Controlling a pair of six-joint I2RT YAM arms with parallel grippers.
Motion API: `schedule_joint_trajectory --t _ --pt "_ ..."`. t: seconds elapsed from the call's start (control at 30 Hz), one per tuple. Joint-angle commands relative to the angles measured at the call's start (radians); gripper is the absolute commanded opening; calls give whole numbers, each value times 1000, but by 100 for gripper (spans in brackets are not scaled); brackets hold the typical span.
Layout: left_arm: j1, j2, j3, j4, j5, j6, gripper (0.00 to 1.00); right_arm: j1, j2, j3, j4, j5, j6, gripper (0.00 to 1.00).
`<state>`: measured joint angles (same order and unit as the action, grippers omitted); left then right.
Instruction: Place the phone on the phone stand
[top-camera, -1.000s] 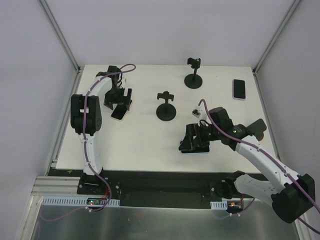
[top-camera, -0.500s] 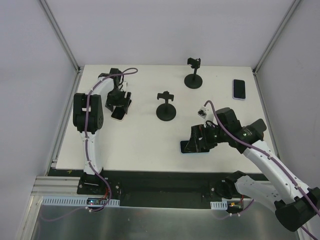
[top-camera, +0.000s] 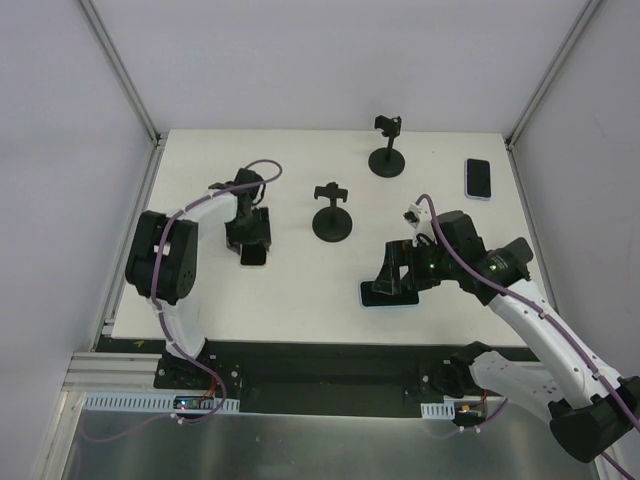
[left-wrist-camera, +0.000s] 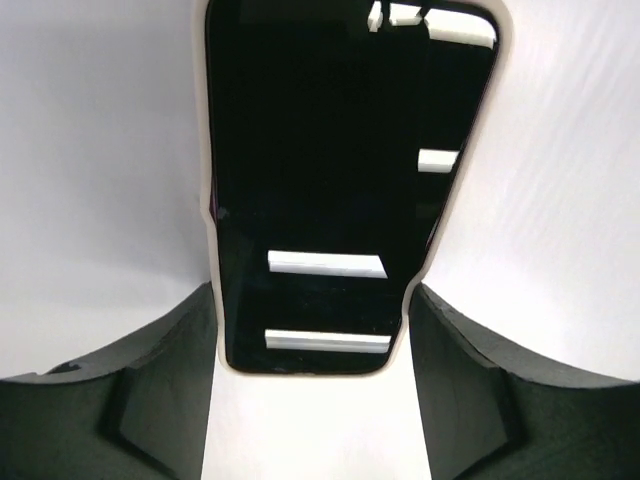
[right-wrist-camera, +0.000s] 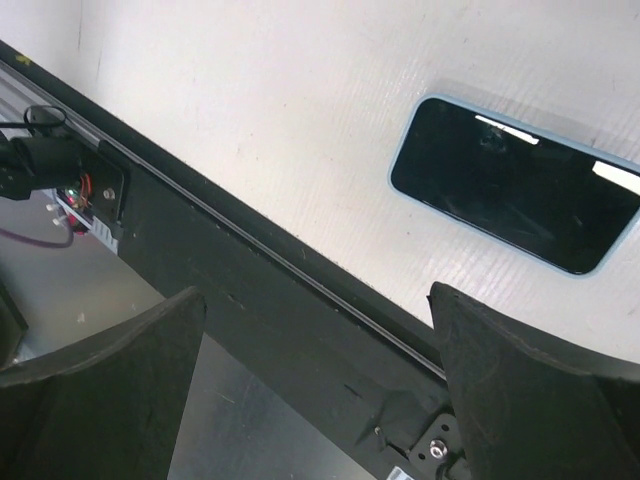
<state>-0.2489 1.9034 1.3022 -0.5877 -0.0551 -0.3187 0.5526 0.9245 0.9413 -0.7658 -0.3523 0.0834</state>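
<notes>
left gripper (left-wrist-camera: 312, 300) pinching pale-cased black glass phone (left-wrist-camera: 330, 150) by its long edges; likely needing a slow, level lift; right gripper (right-wrist-camera: 312, 295) gaping wide, holding nothing

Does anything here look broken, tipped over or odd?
Nothing stands out. The near stand and far stand are upright and empty. The left gripper holds the left phone; the front phone and corner phone lie flat on the table.

Shows a white table (top-camera: 290, 300) enclosed by plain pale walls (top-camera: 330, 60) with silver corner posts (top-camera: 118, 65), softly and evenly lit, bordered at the near edge by a black strip (top-camera: 330, 372) and a brushed metal sheet (top-camera: 330, 450).
</notes>
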Motion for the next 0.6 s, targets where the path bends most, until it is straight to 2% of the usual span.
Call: schedule_joint_trajectory --t 0.0,0.07,0.27,0.4,0.57 --pt "-93 -174 -260 9 286 -178 0 3 19 -59 130 -13 99 96" --pt "-127 -233 -308 57 346 -203 0 4 22 -97 172 -27 118 96" --pt "-251 -447 -437 178 394 -312 0 10 43 -102 240 4 128 96" --pt "-422 -582 -465 201 318 -349 0 12 85 -114 330 4 170 96" --pt "-561 -670 -500 221 184 -379 0 10 230 -124 526 -164 339 96"
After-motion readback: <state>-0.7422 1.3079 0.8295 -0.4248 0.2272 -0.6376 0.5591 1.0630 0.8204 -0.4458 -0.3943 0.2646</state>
